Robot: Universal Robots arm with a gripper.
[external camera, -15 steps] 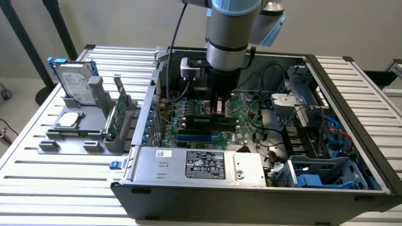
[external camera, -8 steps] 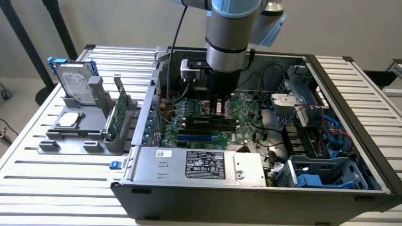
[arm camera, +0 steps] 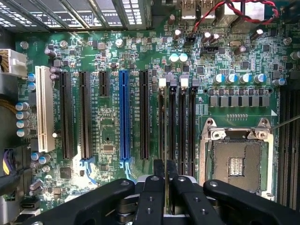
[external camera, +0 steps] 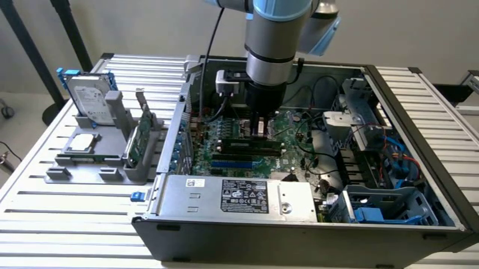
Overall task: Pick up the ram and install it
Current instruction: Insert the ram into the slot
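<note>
On the exterior view's left, on the ribbed metal desk (external camera: 45, 224), sits a grey plastic holder (external camera: 97, 162) with a silver hard drive (external camera: 91, 101) standing upright in blue brackets, a small square chip (external camera: 81, 143) lying flat, and a taller green card (external camera: 141, 134) on edge.

Moving right, the open computer case (external camera: 299, 235) has dark sheet-metal walls and a grey power supply (external camera: 239, 199) with a label along its near side. Inside lies the glossy green motherboard (arm camera: 108, 65), dense with little cylindrical capacitors, one white slot (arm camera: 44, 108), one blue slot (arm camera: 124, 112) and several long black slots (arm camera: 185, 126).

My end effector (arm camera: 166, 180) hangs over the black memory slots, its black fingers (arm camera: 151, 197) pinched shut on the ram (arm camera: 166, 140). In the wrist view the stick shows edge-on as a thin, pale line running from between my fingers along the slots; its lower edge appears to be at or in a slot, though I cannot tell whether it is fully seated.

Further right is the square metal processor socket (arm camera: 234, 161), with red and blue cables (external camera: 400, 162) and a blue plastic drive bay (external camera: 382, 210) at the case's far side.

The risks, as I judge them: the stick is thin and rigid, so a slight tilt or a sideways offset could land it on the ridge between slots. Pressing then could bend the board or scrape its contacts. The slots stand close together, so the wrong one is easily taken, and my smooth fingers could slip on such a narrow edge.
</note>
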